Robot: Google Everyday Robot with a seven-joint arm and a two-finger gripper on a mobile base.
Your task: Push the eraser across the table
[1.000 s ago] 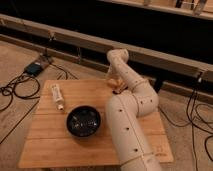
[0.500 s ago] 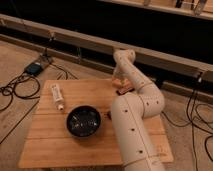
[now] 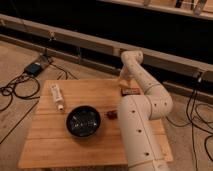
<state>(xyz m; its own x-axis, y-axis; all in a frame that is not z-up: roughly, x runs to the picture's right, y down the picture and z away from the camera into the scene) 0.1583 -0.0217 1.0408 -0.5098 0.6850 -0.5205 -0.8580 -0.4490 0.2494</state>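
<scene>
Hand (image 3: 123, 85) is held low at counter (image 3: 55, 145) far edge; state can't be told. Eraser is seen at the hand.

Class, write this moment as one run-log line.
gripper: low at table far edge, beside brown object | eraser: at gripper | bowl: centre | tube: left

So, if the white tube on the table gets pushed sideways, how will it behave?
The tube lies on its side and looks round, so it would probably roll. It seems small, likely light. The gripper is at the far table edge, away from it.
</scene>
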